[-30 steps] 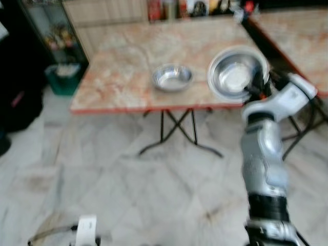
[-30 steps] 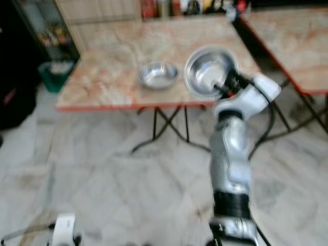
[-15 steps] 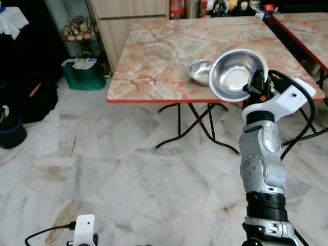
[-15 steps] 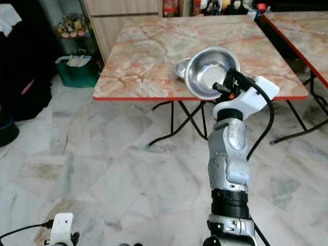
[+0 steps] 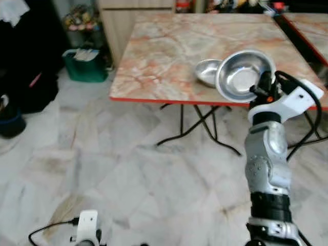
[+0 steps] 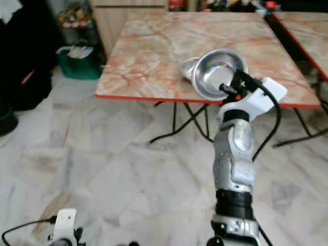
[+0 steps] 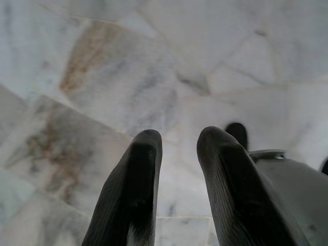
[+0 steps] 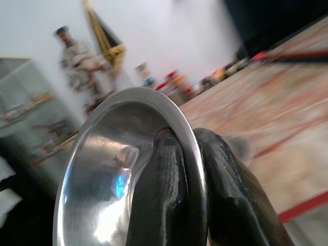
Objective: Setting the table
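Observation:
My right gripper [image 5: 260,88] is raised in front of me, shut on the rim of a large steel bowl [image 5: 241,77] that it holds tilted up near the table's front edge. In the right wrist view the two black fingers [image 8: 164,189] pinch the steel bowl's rim [image 8: 187,138]. A smaller steel bowl [image 5: 207,72] sits on the marble-top folding table [image 5: 164,51], just behind and left of the held one. My left gripper [image 7: 174,154] hangs low over the marble floor with a narrow gap between its fingers and nothing in it.
A second table [image 5: 307,31] stands to the right, close beside the first. A green bin [image 5: 84,64] and a wooden cabinet [image 5: 120,20] stand at the back left, with dark bags [image 5: 25,82] on the floor left. Bottles line the table's far edge [image 5: 225,6].
The camera has steadied and turned slightly left; the scene shifted. My right gripper keeps the large bowl in the same hold.

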